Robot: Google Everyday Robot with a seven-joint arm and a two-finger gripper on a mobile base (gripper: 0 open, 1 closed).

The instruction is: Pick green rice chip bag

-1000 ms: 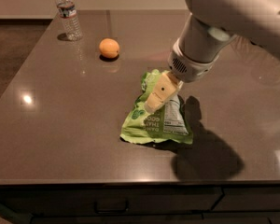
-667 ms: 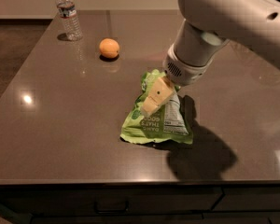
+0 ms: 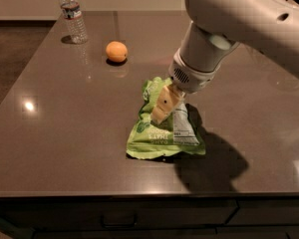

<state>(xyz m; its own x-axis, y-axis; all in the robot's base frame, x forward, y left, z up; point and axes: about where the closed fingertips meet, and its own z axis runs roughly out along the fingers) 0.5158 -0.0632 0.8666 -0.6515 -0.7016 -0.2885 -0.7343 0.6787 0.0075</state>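
Note:
The green rice chip bag [image 3: 150, 137] lies crumpled on the dark grey table [image 3: 65, 133], a little right of the middle. It is lime green with white lettering and a white nutrition panel facing up. My gripper [image 3: 164, 107] comes down from the upper right on a thick white arm [image 3: 239, 19]. Its cream tip rests on the middle of the bag, over its upper half. The arm hides part of the bag's far end.
An orange [image 3: 116, 51] sits on the table behind and to the left of the bag. A clear water bottle [image 3: 72, 16] stands at the far left corner. The table's front edge [image 3: 139, 193] runs just below the bag, with dark drawers under it.
The arm has swung a little to the left and lower over the bag. The bag has shifted slightly; the orange and the bottle have not moved.

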